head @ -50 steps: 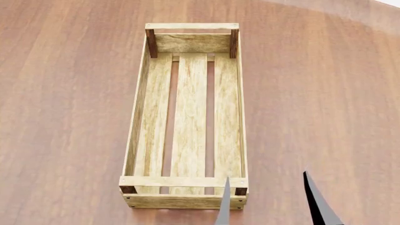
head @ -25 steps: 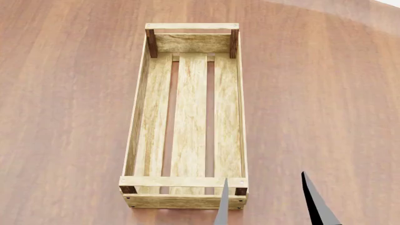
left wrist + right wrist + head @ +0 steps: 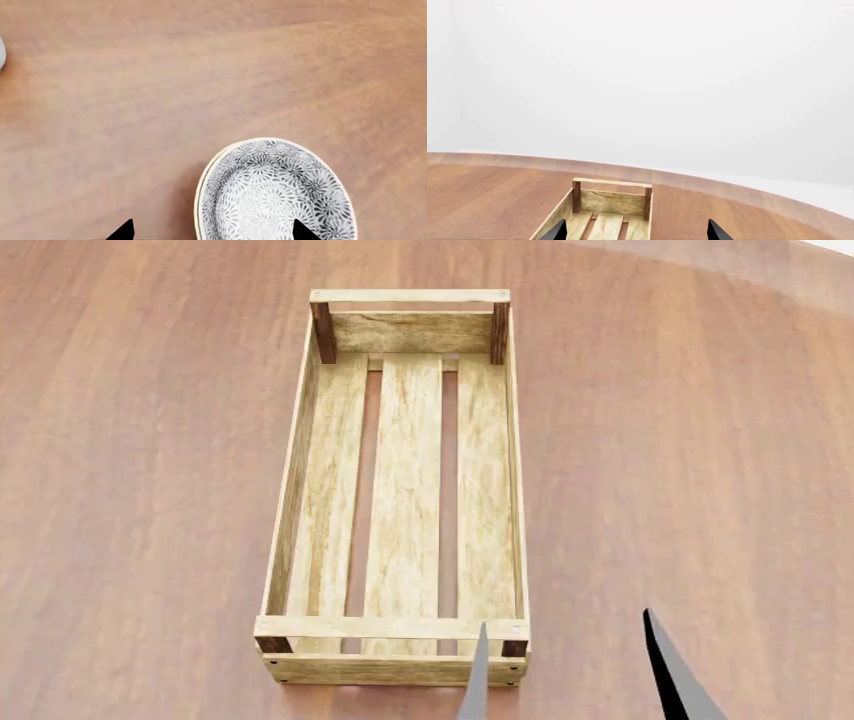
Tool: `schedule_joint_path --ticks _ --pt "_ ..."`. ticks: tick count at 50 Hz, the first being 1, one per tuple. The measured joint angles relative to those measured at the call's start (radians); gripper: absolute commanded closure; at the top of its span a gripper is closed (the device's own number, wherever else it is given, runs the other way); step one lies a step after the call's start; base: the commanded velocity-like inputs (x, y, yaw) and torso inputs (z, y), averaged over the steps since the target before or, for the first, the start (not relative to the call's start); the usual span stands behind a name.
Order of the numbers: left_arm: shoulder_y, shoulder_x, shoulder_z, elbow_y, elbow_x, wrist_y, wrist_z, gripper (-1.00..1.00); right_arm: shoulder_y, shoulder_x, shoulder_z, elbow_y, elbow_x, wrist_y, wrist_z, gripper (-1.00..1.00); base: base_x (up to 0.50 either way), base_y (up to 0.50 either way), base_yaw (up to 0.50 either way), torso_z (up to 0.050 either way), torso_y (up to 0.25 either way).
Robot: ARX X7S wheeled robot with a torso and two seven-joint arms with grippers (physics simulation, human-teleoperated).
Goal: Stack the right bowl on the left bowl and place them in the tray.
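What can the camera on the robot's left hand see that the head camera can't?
Only the left wrist view shows a patterned grey-and-white bowl sitting on the table, with the open left gripper reaching over it, one tip over the bowl and one over bare wood. Only the head view shows the wooden tray, with nothing in it, and the open right gripper near the tray's closest corner. Both views show the brown wooden table.

Patterned bowl (image 3: 275, 195) cut off by frame edge, pale object (image 3: 2, 52) at edge, perhaps another bowl
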Motion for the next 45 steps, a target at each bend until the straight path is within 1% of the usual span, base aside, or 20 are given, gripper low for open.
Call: schedule_joint_path --ticks 45 --pt "-0.062 0.015 0.027 -0.067 0.005 0.008 0.001 -1.0 0.003 0.008 -0.008 0.008 0.001 -0.003 0.006 -1.0 0.0 0.0 0.0 0.0 0.0"
